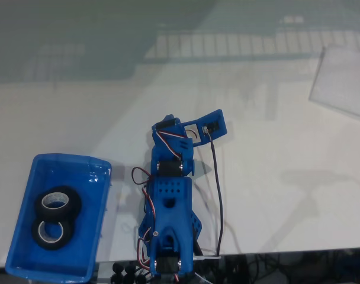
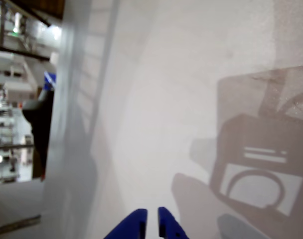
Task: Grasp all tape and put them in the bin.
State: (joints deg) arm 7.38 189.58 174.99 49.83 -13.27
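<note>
tape rolls (image 1: 57, 203) x2 touching inside bin (image 1: 26, 177) at table (image 1: 275, 195) front-left edge, fingers (image 2: 152, 224) nearly clenched, empty.

Looks like a hobby robotics bench in a lab or workshop room. Plain white tabletop (image 1: 275, 177), glossy, mirroring a gridded ceiling light along its far edge. Blue printed arm (image 1: 171, 207) with exposed red, white and black wires (image 1: 215, 189) near the front edge. Blurred shelving or racks (image 2: 12, 89) past the tabletop's left edge in the wrist view.
</note>
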